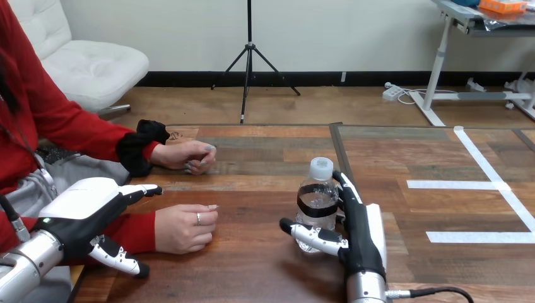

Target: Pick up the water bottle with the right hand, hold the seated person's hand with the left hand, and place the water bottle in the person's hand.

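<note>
A clear water bottle [318,201] with a white cap and a black band stands upright on the wooden table [252,265], near the front centre. My right hand [361,235] is open against the bottle's right side, its fingers straight along it and its thumb [313,235] reaching across the bottle's base. The person's nearer hand [185,228] rests loosely closed on the table at the left. Just left of it, my left hand [83,208] is open over the person's red-sleeved forearm, with its thumb on the near side. I cannot tell whether it touches. The person's farther hand [189,156] lies on the table behind.
White tape lines [486,184] mark the table's right part, and a dark seam [338,148] runs back from the bottle. The table's left edge [79,278] lies under my left arm. Bare wood lies between the person's nearer hand and the bottle.
</note>
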Controlling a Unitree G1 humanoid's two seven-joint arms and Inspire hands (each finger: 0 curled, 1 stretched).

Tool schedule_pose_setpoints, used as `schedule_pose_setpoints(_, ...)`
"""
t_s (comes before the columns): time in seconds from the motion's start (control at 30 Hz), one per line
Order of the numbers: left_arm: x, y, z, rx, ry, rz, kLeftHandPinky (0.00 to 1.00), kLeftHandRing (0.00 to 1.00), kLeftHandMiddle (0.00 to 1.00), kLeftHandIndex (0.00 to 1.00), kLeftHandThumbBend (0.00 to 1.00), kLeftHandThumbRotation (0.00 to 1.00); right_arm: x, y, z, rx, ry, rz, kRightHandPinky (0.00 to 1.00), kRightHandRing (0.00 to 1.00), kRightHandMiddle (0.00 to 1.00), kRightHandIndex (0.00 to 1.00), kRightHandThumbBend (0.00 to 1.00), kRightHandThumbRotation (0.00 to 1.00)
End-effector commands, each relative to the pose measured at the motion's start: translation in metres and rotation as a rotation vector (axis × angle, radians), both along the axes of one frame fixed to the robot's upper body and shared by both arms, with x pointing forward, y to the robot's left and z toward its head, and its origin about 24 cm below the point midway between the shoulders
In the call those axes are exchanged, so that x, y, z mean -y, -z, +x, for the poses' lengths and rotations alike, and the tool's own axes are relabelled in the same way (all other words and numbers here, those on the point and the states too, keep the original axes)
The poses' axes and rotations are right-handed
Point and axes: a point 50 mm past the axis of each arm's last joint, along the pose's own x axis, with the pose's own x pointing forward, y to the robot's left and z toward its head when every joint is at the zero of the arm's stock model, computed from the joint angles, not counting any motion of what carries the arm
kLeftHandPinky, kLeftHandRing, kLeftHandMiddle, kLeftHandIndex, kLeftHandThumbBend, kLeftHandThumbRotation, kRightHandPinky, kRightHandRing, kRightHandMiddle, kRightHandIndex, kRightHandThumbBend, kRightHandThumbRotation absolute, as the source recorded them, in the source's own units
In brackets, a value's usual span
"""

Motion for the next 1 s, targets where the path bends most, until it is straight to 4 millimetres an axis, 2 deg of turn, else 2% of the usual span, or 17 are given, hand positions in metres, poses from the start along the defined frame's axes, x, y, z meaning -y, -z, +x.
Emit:
schedule_pose_setpoints(0.0, -0.004, -0.02, 0.011, 0.085, -0.009, -0.007, 0.76, 0.85, 0.88, 0.88, 1.0, 0.22, -0.026, -0.012, 0.008, 0.053, -0.019, 0.074, 0.57, 0.69, 0.75, 0.76, 0.84, 0.0)
schedule_pose_setpoints(0.13, -0.004, -0.021, 0.011, 0.087, -0.008, -0.008, 0.76, 0.86, 0.88, 0.88, 1.0, 0.22, -0.024, -0.012, 0.008, 0.065, -0.004, 0.076, 0.51, 0.59, 0.67, 0.67, 0.82, 0.0)
schedule_pose_setpoints(0.33, -0.004, -0.021, 0.011, 0.082, -0.012, -0.019, 0.76, 0.86, 0.88, 0.88, 1.0, 0.23, -0.022, -0.01, 0.008, 0.064, 0.014, 0.06, 0.47, 0.53, 0.61, 0.61, 0.8, 0.0)
schedule_pose_setpoints(0.97, -0.006, -0.021, 0.01, 0.078, -0.016, -0.012, 0.77, 0.86, 0.88, 0.88, 1.0, 0.23, -0.016, -0.007, 0.008, 0.067, 0.064, 0.064, 0.46, 0.49, 0.53, 0.51, 0.75, 0.0)
